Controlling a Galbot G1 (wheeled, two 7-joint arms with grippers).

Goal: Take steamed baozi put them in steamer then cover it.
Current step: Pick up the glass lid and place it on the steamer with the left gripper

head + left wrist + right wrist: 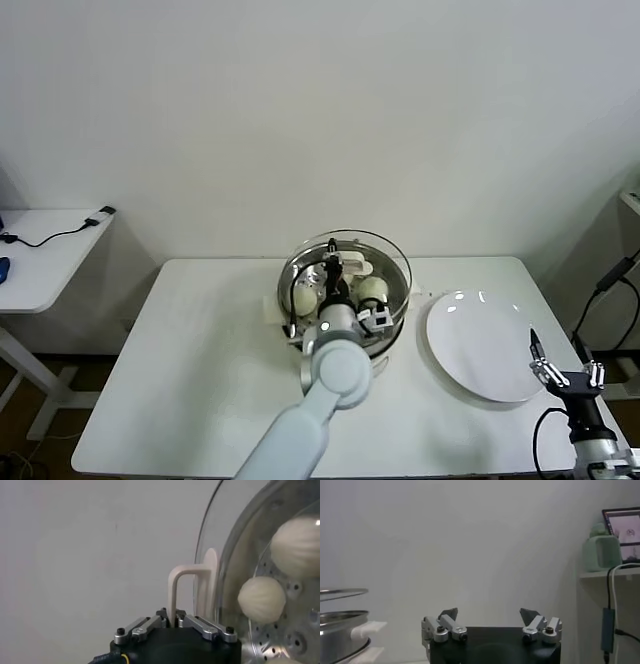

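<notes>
We hold the cover (pixel 345 262) by its handle in our clamped left gripper (pixel 172 625), tilted above the steamer (pixel 300 318) for lowering; right gripper (pixel 490 616) waits wide open, empty.

A plain white wall (pixel 320 120) fills the background. The work sits on a white table (pixel 200 350). Far off to the left stands a second white table (pixel 45 255) with a black cable (pixel 50 235) on it. In the right wrist view, a shelf (pixel 610 571) holds a pale green object (pixel 601 550) and a lit screen (pixel 622 527).
</notes>
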